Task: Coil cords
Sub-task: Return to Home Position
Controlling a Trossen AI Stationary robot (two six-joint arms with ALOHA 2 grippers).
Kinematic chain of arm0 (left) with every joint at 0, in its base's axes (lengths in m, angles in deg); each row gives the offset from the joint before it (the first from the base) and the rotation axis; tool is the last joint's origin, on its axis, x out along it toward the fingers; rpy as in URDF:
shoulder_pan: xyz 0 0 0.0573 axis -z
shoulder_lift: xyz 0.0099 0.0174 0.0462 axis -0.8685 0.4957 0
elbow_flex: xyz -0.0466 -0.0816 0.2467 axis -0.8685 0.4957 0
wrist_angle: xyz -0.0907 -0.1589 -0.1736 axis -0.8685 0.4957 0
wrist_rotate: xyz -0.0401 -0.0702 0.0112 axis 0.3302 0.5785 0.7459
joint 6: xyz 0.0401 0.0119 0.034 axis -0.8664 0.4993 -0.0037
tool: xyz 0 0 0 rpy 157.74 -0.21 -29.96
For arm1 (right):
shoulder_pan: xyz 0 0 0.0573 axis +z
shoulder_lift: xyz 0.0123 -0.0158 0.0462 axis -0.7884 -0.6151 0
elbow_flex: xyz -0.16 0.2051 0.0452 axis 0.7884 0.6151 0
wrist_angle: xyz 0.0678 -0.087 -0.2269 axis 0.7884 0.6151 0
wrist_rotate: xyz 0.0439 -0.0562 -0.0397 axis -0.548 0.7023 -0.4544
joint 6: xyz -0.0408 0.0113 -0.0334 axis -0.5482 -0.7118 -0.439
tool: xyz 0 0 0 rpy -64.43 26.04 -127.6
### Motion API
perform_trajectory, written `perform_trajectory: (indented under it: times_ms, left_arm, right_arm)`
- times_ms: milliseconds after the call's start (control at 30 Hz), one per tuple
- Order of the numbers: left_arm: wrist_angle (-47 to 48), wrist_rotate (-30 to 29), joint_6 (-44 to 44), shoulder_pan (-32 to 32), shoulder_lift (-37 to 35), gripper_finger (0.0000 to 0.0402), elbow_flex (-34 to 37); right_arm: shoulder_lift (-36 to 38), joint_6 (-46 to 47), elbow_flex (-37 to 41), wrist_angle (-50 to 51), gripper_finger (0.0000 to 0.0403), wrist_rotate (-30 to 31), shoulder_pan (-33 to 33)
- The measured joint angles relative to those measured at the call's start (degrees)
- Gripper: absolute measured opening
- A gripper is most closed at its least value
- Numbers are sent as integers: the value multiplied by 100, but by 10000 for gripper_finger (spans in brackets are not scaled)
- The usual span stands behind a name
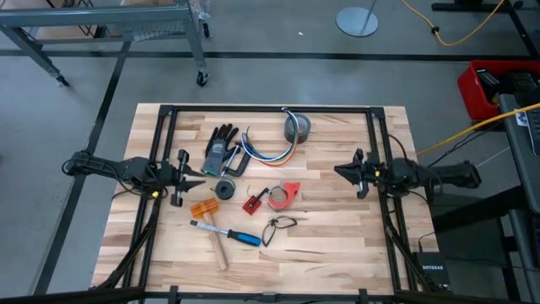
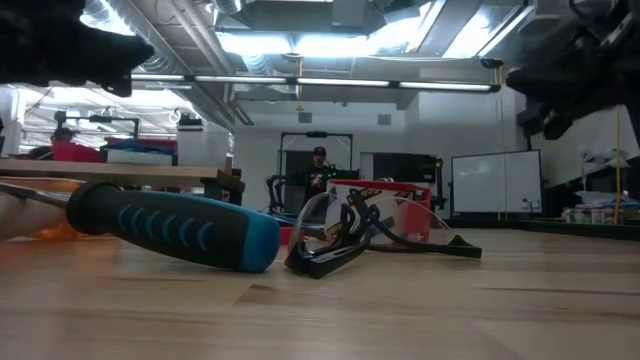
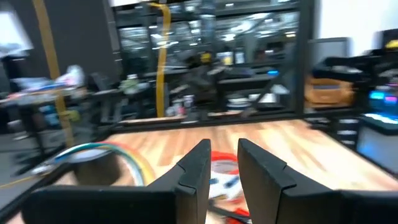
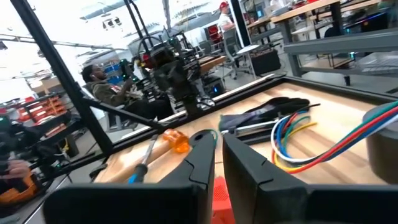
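The cords [image 1: 268,153], a loose bundle of blue, yellow, white and orange wires, lie curved on the table between the black glove [image 1: 221,145] and the grey tape roll [image 1: 297,128]. They also show in the right wrist view [image 4: 298,134] and in the left wrist view [image 3: 118,155]. My left gripper [image 1: 196,176] hovers at the table's left, near the glove's cuff, its fingers [image 3: 199,165] a narrow gap apart and empty. My right gripper [image 1: 341,171] hovers at the table's right, pointing toward the cords, shut and empty [image 4: 219,146].
Also on the table are a small black round roll [image 1: 224,187], a red tape dispenser [image 1: 285,194], a small red part [image 1: 251,203], an orange piece [image 1: 202,208], a blue-and-black-handled screwdriver [image 1: 240,236], a wooden handle [image 1: 218,250] and a thin black loop [image 1: 278,224]. A black frame [image 1: 270,108] runs around the work area.
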Motion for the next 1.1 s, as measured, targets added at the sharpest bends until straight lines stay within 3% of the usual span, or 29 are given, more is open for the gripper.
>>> perform_trajectory:
  times_ms: [267,433,533,700,800,1100]
  left_arm:
    - [-20,-1500,-131,-36,0,72,0]
    - [-22,-1642,185,-279,-1,72,0]
    - [191,-1244,640,-333,0,72,0]
    - [362,263,923,-317,15,72,0]
    - [451,816,925,-317,15,72,0]
    - [468,928,925,-317,15,72,0]
  right_arm:
    - [-369,0,4,-43,37,1234,1146]
    - [-711,-1,2,-57,37,1884,1443]
    - [-886,-2,2,-55,37,1956,1459]
    - [-1083,-5,2,-48,37,2247,1456]
    - [-1136,-33,2,-43,37,2401,1455]
    - [-1158,-447,4,-44,37,2481,1454]
